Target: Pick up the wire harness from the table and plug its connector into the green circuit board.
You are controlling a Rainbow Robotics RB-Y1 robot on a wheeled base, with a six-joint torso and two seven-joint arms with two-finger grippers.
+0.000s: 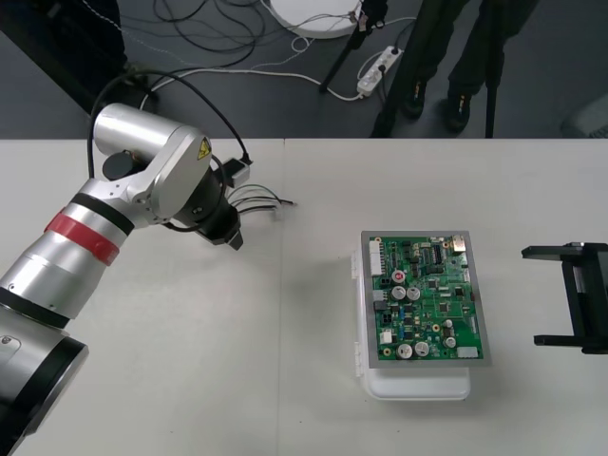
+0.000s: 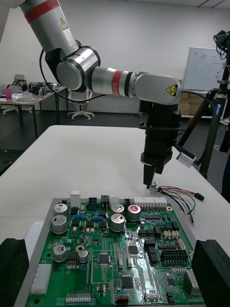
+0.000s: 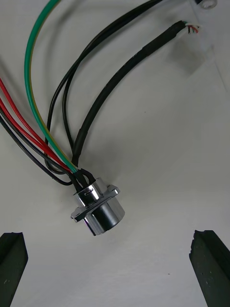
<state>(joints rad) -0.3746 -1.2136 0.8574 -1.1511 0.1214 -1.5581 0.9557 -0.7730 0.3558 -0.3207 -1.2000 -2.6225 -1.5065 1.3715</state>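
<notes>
Left wrist view: our left gripper (image 3: 110, 234) hangs spread over the socket (image 3: 98, 211); we reckon a skewed pinch could roll it.

the round socket (image 3: 98, 211) between the left gripper's (image 3: 110, 240) matt black fingers (image 3: 208, 259) is polished, glossy metal; its wires (image 3: 29, 96) look smooth plastic.

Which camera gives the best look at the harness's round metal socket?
The left wrist view: the socket lies close up on the table, just ahead of the open left gripper, its wires fanning away. The right wrist view shows it small, under that gripper's tip. The front view gives the wires beside the gripper.
</notes>
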